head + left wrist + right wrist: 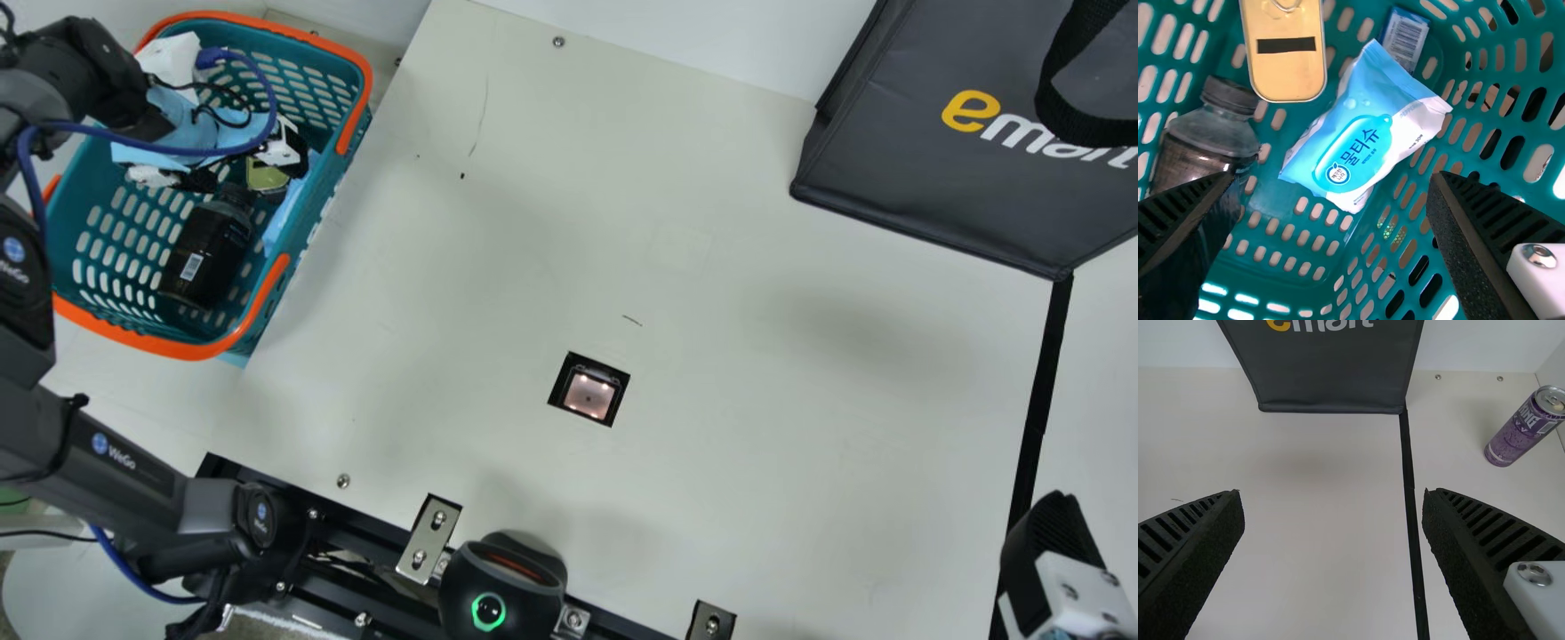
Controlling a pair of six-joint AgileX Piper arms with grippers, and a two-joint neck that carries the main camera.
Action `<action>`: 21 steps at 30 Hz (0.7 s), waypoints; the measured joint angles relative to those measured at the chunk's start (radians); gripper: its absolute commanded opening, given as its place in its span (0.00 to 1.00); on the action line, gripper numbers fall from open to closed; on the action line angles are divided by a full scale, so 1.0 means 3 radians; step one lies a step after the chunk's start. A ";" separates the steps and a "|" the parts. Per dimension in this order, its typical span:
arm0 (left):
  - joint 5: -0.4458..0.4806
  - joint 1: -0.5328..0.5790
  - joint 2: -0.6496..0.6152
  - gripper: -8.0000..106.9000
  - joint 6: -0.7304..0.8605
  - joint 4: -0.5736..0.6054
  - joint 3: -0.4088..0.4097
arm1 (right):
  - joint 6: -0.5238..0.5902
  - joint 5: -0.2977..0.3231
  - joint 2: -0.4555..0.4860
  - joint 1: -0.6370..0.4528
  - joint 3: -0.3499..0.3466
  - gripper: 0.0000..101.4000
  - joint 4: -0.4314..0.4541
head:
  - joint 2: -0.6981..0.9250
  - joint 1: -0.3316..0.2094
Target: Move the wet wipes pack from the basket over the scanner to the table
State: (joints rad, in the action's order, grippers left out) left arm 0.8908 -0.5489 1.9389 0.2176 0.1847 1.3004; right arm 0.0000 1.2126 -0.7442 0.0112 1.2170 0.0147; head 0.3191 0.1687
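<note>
In the main view my left gripper (204, 164) is down inside the teal basket (356, 133) at the upper left, partly hidden by its cables and a light-blue cover. The left wrist view has the left gripper (1331, 193) open, its fingers wide apart. Beyond them the blue-and-white wet wipes pack (1361, 133) lies in the basket, untouched. The scanner (590, 394) is set in the table (756, 293). My right gripper (1053, 533) is at the main view's lower right edge; in the right wrist view the right gripper (1331, 513) stands open with nothing between its fingers.
A dark bottle (1215, 133), a gold tin (1286, 53) and a small blue box (1403, 40) lie beside the pack. A black bag (960, 169) is at the upper right, a purple can (1525, 427) to its right. A round black device (502, 587) stands at the table's near edge.
</note>
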 measured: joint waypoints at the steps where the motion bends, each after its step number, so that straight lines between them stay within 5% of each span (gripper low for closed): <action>1: 0.0000 0.0004 0.0027 0.85 0.0023 0.0000 0.0008 | 0.0000 0.0000 0.0000 0.0000 0.0000 0.94 0.0000 | 0.0000 0.0000; 21: -0.0173 0.0035 0.0425 0.85 0.0399 0.0301 0.0119 | 0.0000 0.0000 0.0000 0.0000 0.0000 0.94 0.0000 | 0.0000 -0.0005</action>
State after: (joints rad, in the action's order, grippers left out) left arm 0.8388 -0.5384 2.0665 0.3374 0.2751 1.3361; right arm 0.0000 1.2126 -0.7442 0.0112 1.2170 0.0147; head 0.3191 0.1672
